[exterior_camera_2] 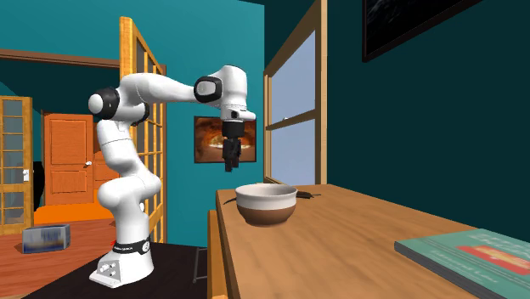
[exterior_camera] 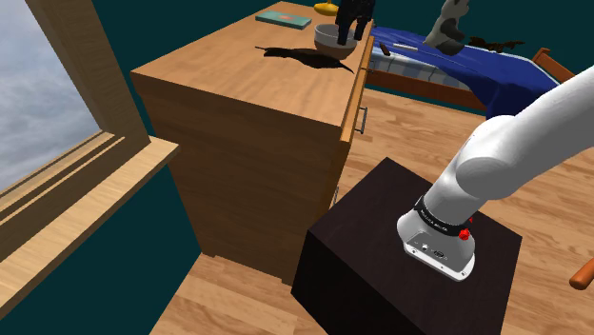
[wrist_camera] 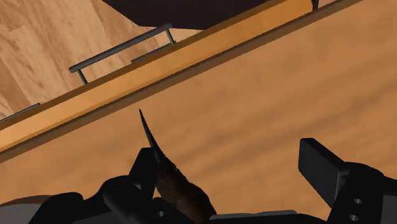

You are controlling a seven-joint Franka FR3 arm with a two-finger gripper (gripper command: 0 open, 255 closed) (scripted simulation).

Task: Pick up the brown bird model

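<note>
The dark brown bird model lies flat on the wooden dresser top, stretched toward the drawer-side edge. In the second exterior view a thin dark piece of the bird pokes out from behind the bowl. My black gripper hangs a little above the dresser, beside the bowl and over the bird's edge-side end. In the wrist view the bird shows close by one finger, its pointed tip aimed at the dresser edge. The gripper is open, clasping nothing.
A white and brown bowl stands on the dresser right beside the bird. A flat book lies at the far end. Drawer handles run below the edge. A blue bed lies beyond, a window to the shoulder view's left.
</note>
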